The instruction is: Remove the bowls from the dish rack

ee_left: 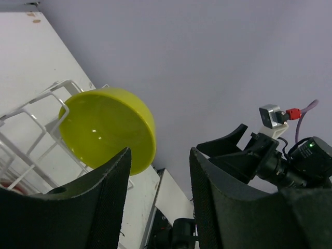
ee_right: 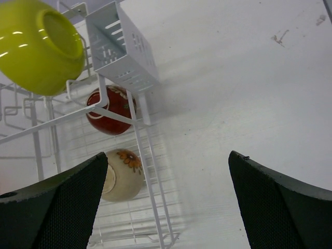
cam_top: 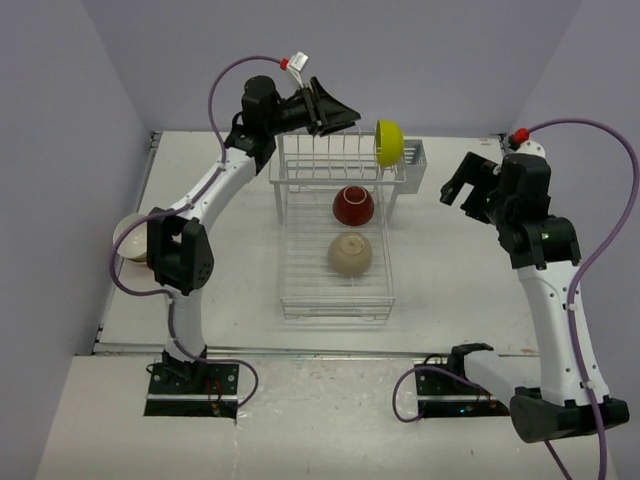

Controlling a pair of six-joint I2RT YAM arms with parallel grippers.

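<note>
The white wire dish rack [cam_top: 336,300] stands mid-table. A lime-yellow bowl [cam_top: 389,142] leans on edge in its raised tines at the back right; it also shows in the left wrist view [ee_left: 106,129] and the right wrist view [ee_right: 39,46]. A dark red bowl [cam_top: 353,205] and a beige bowl [cam_top: 350,254] lie upside down on the grid tray. My left gripper [cam_top: 335,108] is open and empty, just left of the yellow bowl, above the rack's back. My right gripper [cam_top: 458,184] is open and empty, right of the rack.
A small cutlery basket [cam_top: 412,160] hangs on the rack's back right corner. Cream bowls [cam_top: 130,240] sit at the table's left edge, partly hidden by my left arm. Purple walls close in on three sides.
</note>
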